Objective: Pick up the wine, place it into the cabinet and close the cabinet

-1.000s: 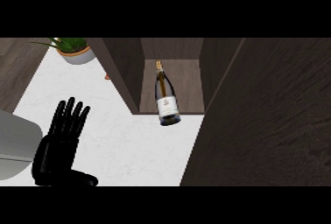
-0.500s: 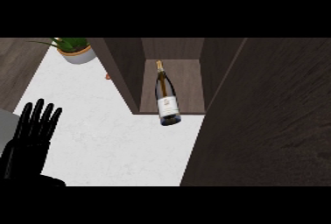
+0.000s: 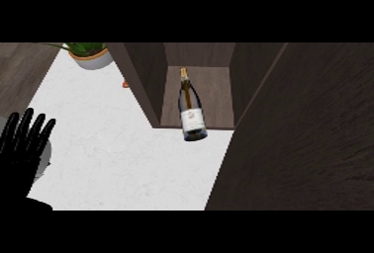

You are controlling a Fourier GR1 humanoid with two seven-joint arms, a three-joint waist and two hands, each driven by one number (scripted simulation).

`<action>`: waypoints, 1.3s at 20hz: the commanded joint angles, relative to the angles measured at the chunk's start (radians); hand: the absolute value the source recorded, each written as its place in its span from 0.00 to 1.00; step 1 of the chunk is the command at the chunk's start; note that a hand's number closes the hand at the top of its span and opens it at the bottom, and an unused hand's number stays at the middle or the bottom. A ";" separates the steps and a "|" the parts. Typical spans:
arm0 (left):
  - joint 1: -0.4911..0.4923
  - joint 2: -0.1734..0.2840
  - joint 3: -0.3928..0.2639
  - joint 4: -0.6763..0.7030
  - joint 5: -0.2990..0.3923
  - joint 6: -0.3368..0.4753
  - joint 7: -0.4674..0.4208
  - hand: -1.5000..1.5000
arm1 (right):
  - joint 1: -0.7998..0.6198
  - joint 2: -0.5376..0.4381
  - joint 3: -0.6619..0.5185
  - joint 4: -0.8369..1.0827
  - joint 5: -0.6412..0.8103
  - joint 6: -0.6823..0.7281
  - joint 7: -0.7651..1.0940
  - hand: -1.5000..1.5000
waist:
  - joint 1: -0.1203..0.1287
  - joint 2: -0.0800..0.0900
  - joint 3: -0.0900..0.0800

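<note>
Although the wine [image 3: 192, 109] already lies in the cabinet [image 3: 152, 84], well to the right of and beyond the left hand [image 3: 23, 148], its base juts past the shelf's front edge. That hand shows at the view's left edge over the table [image 3: 124, 158], its fingers [image 3: 29, 126] straight, spread and holding nothing; the right hand is out of view. Being glass, the bottle is likely heavy, rigid, slick and breakable, so the wide labelled body seems the safest hold, not the thin neck.

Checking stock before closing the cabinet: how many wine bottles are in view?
1. The wine bottle lies in the open cabinet, its base at the front edge. The dark door at right may hide others.
</note>
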 commanded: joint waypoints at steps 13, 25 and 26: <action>-0.051 0.022 0.038 0.069 0.030 -0.074 0.021 0.00 | -0.479 0.416 0.069 0.163 -0.077 -0.067 0.311 1.00 | 0.042 0.010 -0.004; -0.053 0.024 0.102 0.126 0.033 -0.099 0.033 0.00 | -1.184 0.688 -0.103 0.680 -0.185 -0.264 0.516 1.00 | 0.001 0.001 0.004; -0.038 0.046 0.111 0.089 0.049 -0.106 0.055 0.00 | -1.229 0.688 -0.081 0.761 -0.192 -0.325 0.469 1.00 | 0.011 0.001 0.004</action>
